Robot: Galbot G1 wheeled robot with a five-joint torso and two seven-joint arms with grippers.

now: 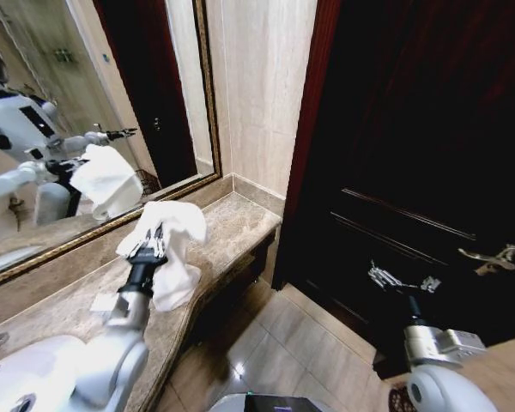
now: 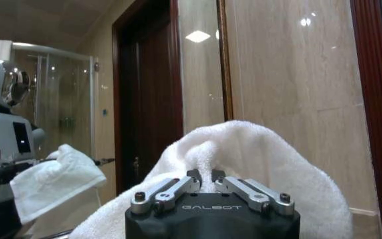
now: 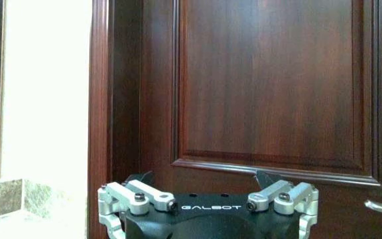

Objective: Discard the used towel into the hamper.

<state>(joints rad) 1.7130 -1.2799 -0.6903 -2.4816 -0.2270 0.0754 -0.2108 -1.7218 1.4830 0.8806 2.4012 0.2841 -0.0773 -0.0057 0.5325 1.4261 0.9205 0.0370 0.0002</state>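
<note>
- Clamped the towel [image 1: 178, 262] tight in the left pincer [image 1: 157, 236], well above the counter [image 1: 236, 225], with the mirror [image 1: 34, 77] behind.
- Not dropped in yet; left to do: carry over, let go.
- Held the right pincer [image 1: 402, 278] wide apart and empty, facing the dark door [image 1: 429, 129].
- Maybe glimpsed the hamper [image 1: 400, 400] low beside that arm; hard to tell.

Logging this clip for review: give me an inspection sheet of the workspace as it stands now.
Surface: marble vanity counter along the mirror.
Job's things: white towel lifted above the counter; a dark woven rim at the head view's lower edge may be the hamper.
Clutter: nothing seen.
Grippers: left tool shut on the towel; right tool open, empty, before the wooden door.
Cables: nothing seen.
Surroundings: door handle, tiled floor.
</note>
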